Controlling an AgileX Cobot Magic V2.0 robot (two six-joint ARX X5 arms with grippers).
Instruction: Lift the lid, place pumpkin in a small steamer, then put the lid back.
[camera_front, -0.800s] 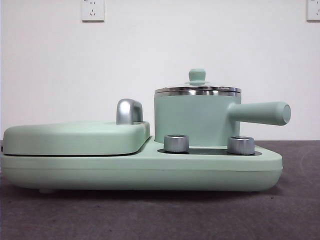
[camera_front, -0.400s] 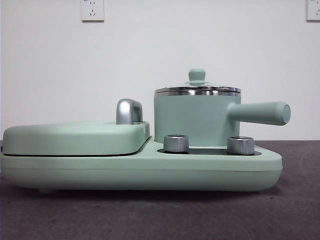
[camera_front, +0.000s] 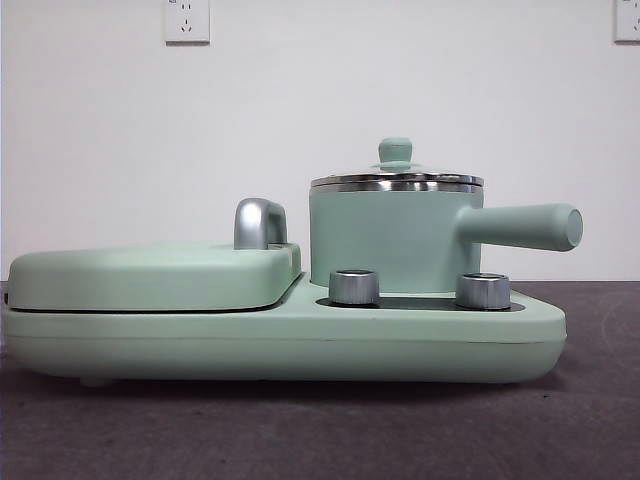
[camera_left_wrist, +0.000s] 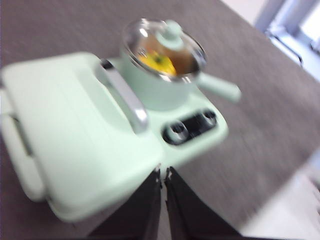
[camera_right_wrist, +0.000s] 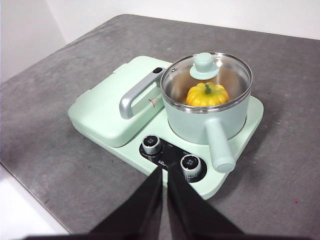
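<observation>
Each wrist view shows a pair of long, flat, matt black tapering jaws: the left gripper (camera_left_wrist: 163, 172), its edges perhaps softened by blur, and the sharper right gripper (camera_right_wrist: 164, 170), plain and without visible markings

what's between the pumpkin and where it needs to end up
Nothing visible: the pumpkin already sits inside the small steamer, and the lid rests closed on its rim. Both claws are back from the cooker.
</observation>
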